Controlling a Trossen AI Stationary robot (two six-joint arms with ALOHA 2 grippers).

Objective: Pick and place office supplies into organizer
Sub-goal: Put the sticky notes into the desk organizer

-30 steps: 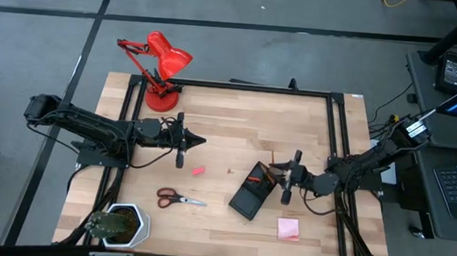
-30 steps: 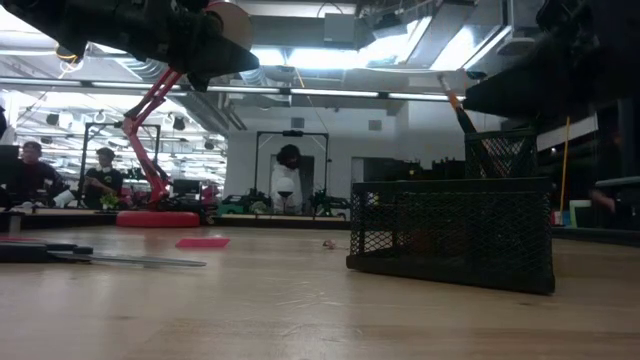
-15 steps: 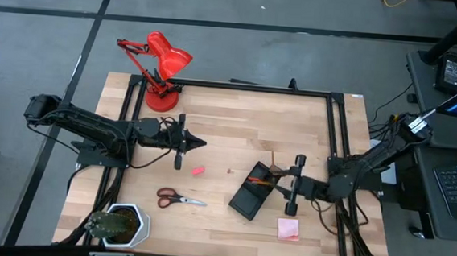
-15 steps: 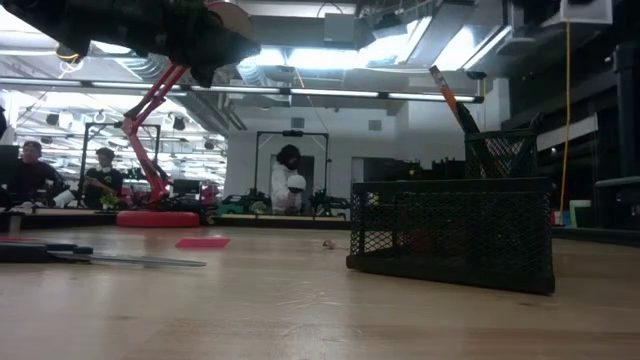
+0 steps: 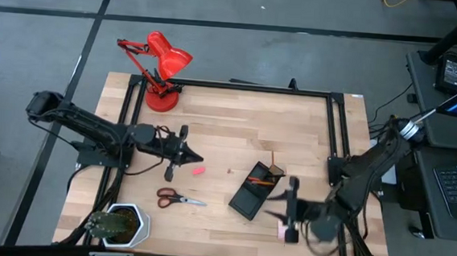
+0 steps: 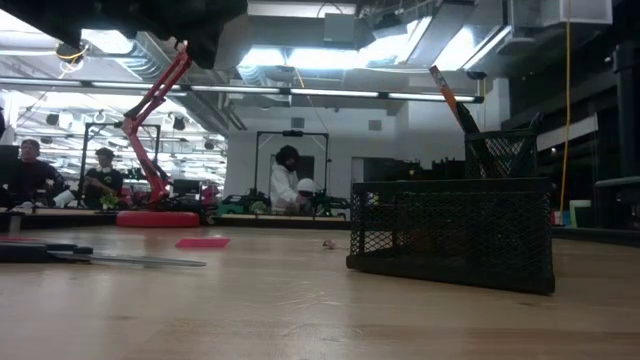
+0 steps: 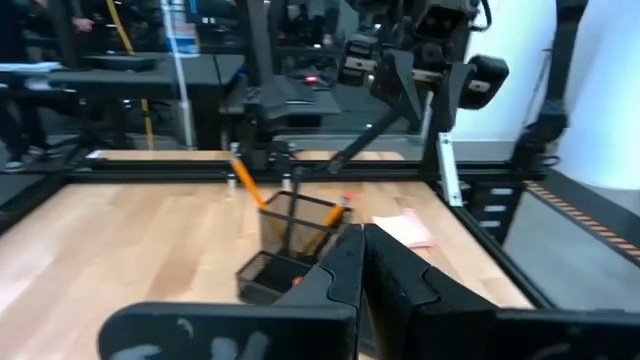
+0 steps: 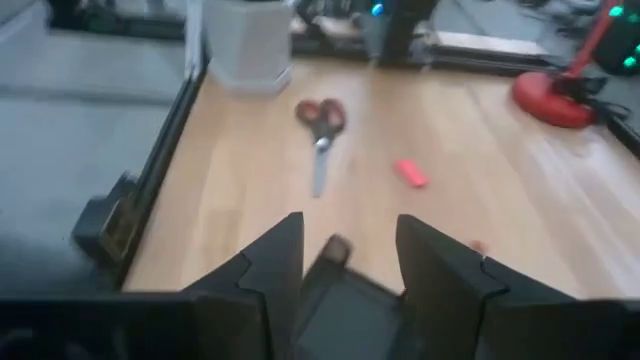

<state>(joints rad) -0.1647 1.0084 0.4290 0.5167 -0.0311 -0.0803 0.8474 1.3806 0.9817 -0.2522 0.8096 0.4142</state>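
L pincer (image 5: 185, 153) is sitting closed, empty, over the desk (image 5: 229, 112) just beside the pink eraser (image 5: 198, 170). Scissors (image 5: 180, 197) are lying below it, near the plant pot (image 5: 121, 224). Organizer (image 5: 255, 189) is sitting mid-desk w/ a pencil (image 5: 262, 180) inside. R pincer (image 5: 288, 214) is hanging open, empty, over the sticky pad (image 5: 282, 228), just right of organizer.

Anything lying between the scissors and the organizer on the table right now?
No. In the high view the wood between the scissors and the organizer is bare; the pink eraser lies farther back, off that line.
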